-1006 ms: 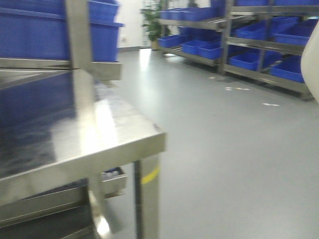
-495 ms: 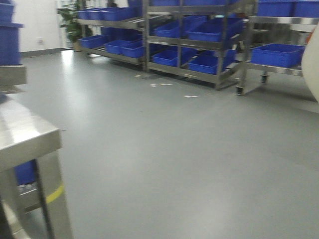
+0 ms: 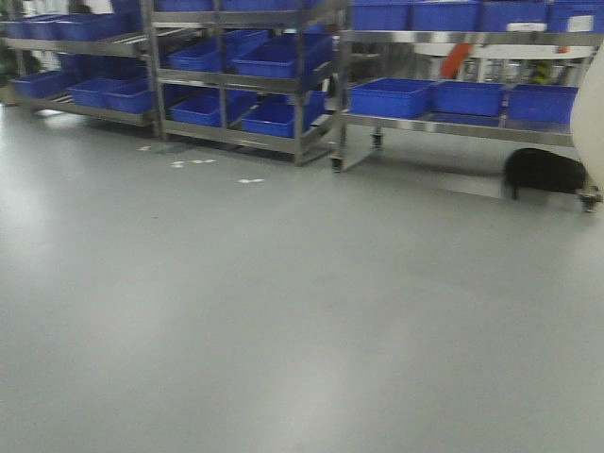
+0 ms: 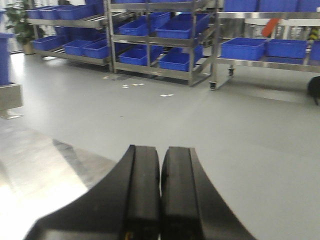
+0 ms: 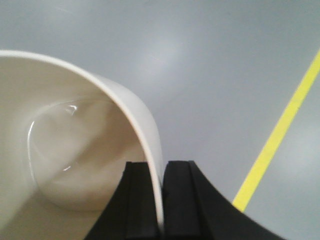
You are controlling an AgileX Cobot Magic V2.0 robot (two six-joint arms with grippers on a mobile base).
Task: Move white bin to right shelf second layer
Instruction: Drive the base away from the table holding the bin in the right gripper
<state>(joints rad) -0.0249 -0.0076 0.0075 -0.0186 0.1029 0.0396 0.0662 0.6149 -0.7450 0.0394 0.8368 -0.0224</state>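
Note:
The white bin [image 5: 75,140] hangs over the grey floor, its open inside facing the right wrist view. My right gripper [image 5: 163,165] is shut on the bin's thin rim, one finger inside the wall and one outside. In the front view only a cream sliver of the white bin [image 3: 590,113] shows at the right edge. My left gripper [image 4: 161,150] is shut with nothing between its pads. Steel racks stand across the floor, and the rightmost rack [image 3: 444,125] carries blue crates on its middle level. I cannot tell which level is the right shelf second layer.
More racks [image 3: 236,132] with blue crates [image 3: 274,61] line the far side. A black object [image 3: 543,172] sits under the rightmost rack. A steel tabletop corner [image 4: 35,175] lies below my left gripper. A yellow floor line [image 5: 280,135] runs beside the bin.
The front view has swung to the right: the steel table has slid out of it and the racks have moved leftward into the middle. The bin's sliver stays at the right edge.

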